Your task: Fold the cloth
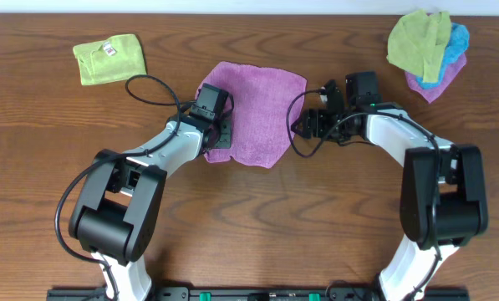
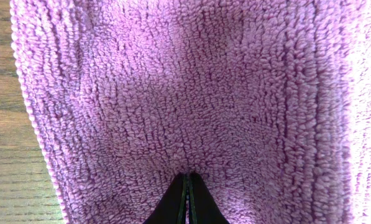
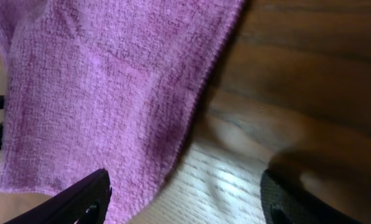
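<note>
I counted one mauve cloth (image 1: 262, 104) between the arms (image 1: 249, 217), left jaws clamped on it, right jaws open beside it. One lime cloth (image 1: 109, 58) lay to its left, a three-cloth heap (image 1: 429, 50) to its right.

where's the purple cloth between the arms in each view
overhead: cloth spread flat, top centre.
left wrist: fills nearly the whole frame.
right wrist: upper left, reaching down to the bottom edge.
shared landmark: wood table, bare beside the cloth in every view.
</note>
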Tool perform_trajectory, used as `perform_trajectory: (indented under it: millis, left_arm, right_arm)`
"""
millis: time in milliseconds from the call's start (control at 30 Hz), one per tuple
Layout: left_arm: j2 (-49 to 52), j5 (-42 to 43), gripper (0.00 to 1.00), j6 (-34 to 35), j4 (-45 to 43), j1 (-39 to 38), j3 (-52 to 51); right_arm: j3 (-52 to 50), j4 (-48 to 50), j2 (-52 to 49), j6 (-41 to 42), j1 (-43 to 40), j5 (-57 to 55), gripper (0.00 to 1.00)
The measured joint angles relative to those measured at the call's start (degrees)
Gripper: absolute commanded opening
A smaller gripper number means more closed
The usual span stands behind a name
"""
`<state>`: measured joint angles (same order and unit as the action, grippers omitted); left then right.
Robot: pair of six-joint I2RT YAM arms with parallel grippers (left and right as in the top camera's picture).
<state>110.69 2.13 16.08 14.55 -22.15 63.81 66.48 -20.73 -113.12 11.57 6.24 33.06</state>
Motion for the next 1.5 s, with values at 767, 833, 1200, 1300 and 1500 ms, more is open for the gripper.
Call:
perform_trajectory:
  millis: [767,833,1200,1300,1500]
  left_arm:
    - [0.0,0.0,0.06,0.0,0.0,0.0,0.0]
    - [0.0,0.0,0.06,0.0,0.02,0.0,0.0]
    - [0.0,0.0,0.06,0.0,0.04,0.0,0.0]
    - [0.0,0.0,0.06,0.0,0.04,0.0,0.0]
    - [0.0,0.0,0.06,0.0,0.07,0.0,0.02]
  right_arm:
    - [2.14,7.3,-5.55,5.66,6.99,10.86,0.75]
    - [2.19,5.38,-5.57,5.86,7.21,12.24,0.74]
    - [1.44,1.31,-6.64,5.84,7.23,21.09,0.71]
    - [1.16,3.17,-7.23,6.21,7.23,23.02,0.71]
    - [0.5,6.45,-7.58,8.02,7.34,25.2,0.7]
